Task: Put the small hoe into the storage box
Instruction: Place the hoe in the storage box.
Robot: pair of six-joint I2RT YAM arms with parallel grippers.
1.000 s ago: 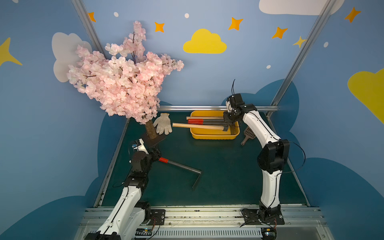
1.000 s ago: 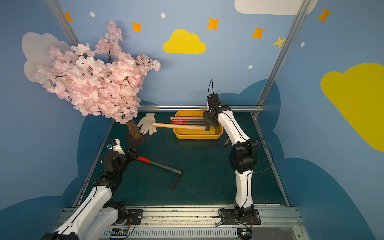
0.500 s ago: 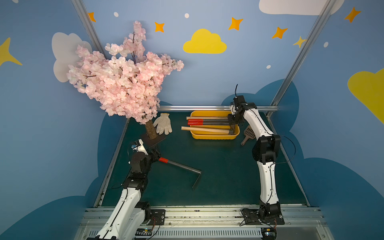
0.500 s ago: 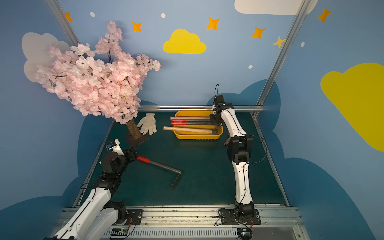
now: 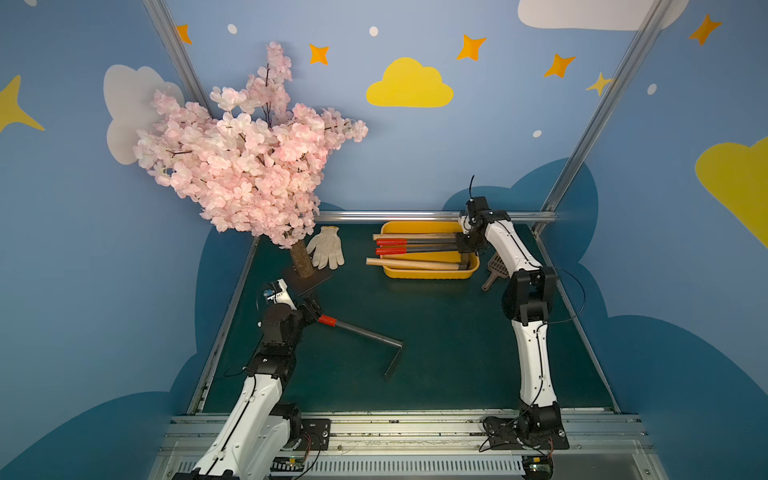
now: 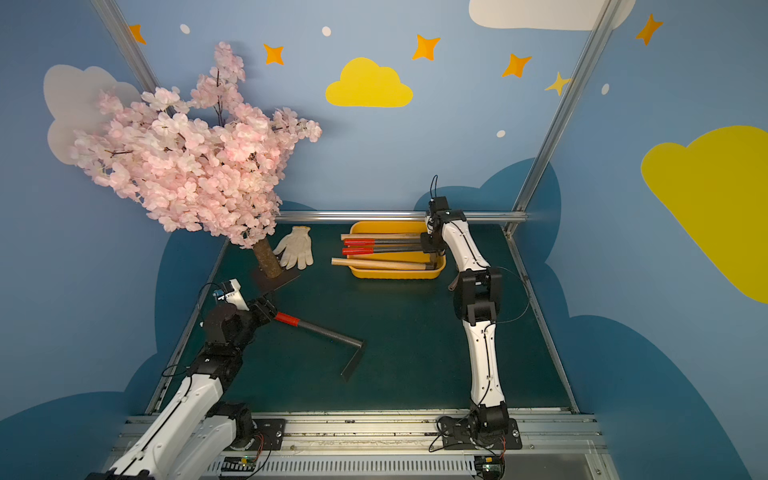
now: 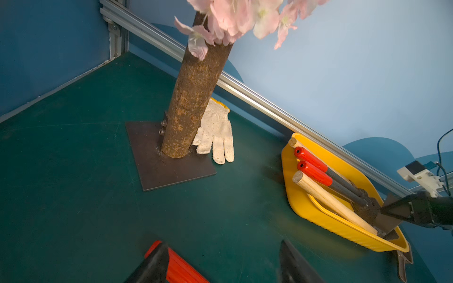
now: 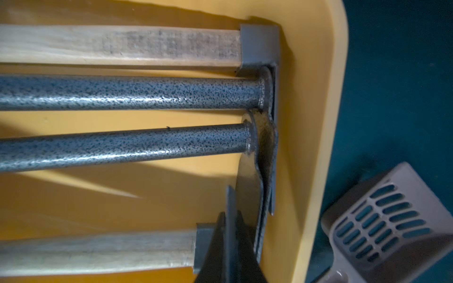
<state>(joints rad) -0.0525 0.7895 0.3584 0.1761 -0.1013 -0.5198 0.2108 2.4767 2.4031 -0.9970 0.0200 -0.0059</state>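
On the near worktop [image 5: 449, 353] the left pincer [image 7: 223, 243] stood open astride the red grip of a small hoe [image 5: 361, 332], apparently due to close and lift, while in the far storage box [image 5: 428, 273] the right pincer [image 8: 230, 227] pinched the blade of a wooden-handled hoe [image 5: 409, 263] laid inside.

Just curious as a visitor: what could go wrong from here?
The storage box is crowded, handles overhanging its rim; the loose hoe may not fit. The open left gripper sits near the tree trunk and might bump it. The right gripper, pinching the blade of a wooden-handled hoe, could drag it out.
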